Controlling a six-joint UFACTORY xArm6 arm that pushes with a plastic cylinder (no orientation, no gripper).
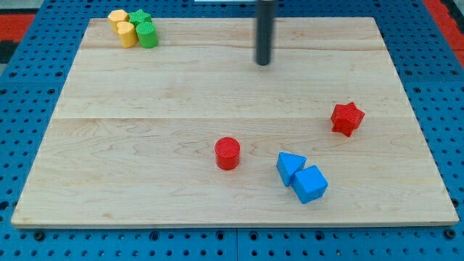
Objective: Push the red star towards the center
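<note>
While the wooden board [217, 94] lies flat and fills most of the view, my rod [264, 29] comes down from the view's top edge, a bit right of the middle. My tip [264, 63] is at the end of the rod, near the board's top edge. It has no parts that open or close, and it is not touching any block. All the blocks are well apart from it.

Under the board is a blue base [442, 87] full of little holes. It shows on the left, right and bottom sides.

Down near the bottom edge, right of the middle, sit two blue blocks that touch each other. One is a blue cube [310, 184], and one is a blue triangle [290, 167] just up and left of it.

Left of them, close to the middle of the bottom half, stands a red cylinder [228, 153].

Close to the board's right edge, about halfway down, is the red star [347, 118]. It sits alone, below and to the right of my tip, and up and right of the blue blocks.

Up in the top left corner four small blocks huddle together. Two are yellow blocks [123, 27] and two are green blocks [144, 27]. I cannot tell their shapes for sure.
</note>
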